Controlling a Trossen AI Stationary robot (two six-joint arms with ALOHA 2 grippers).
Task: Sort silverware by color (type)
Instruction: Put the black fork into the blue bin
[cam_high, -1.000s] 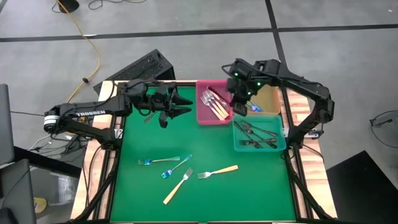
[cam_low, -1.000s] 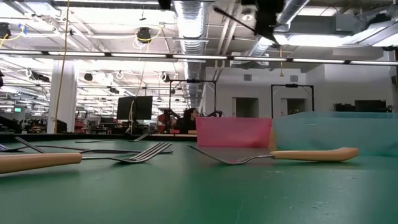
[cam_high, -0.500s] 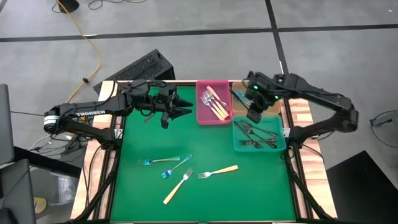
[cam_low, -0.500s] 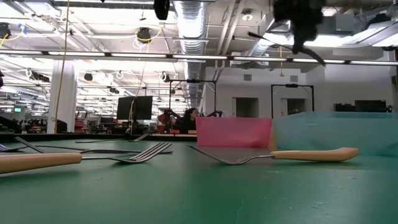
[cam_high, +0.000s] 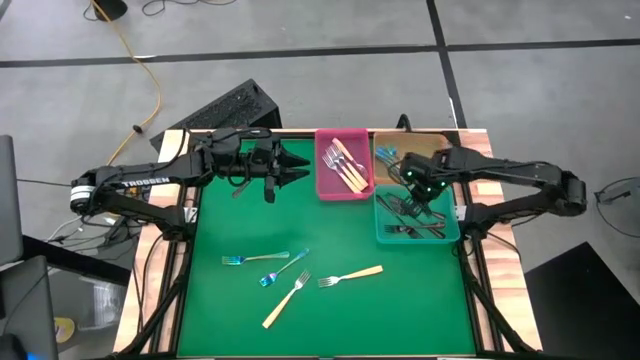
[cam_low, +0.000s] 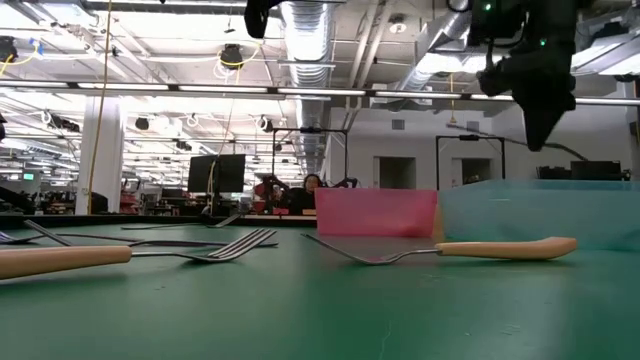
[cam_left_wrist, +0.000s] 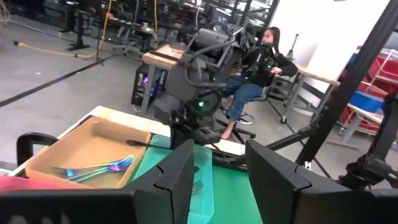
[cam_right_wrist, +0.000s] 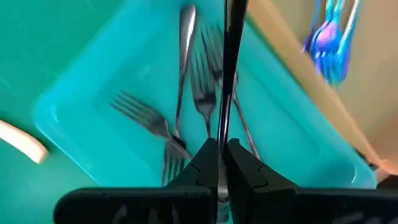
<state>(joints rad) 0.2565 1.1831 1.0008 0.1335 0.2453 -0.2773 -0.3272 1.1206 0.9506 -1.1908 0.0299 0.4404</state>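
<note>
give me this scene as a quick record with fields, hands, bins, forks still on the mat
right hand: shut on a black fork, above the teal bin
left hand: empty, open, hovering at the mat's far left side
teal bin: black forks
pink bin: tan-handled forks
tan tray: blue forks
loose on green mat: two blue forks, two tan-handled forks, one dark metal piece under the left arm

Dark metal forks (cam_right_wrist: 186, 118) — translucent teal plastic tray (cam_right_wrist: 81, 93)
</note>
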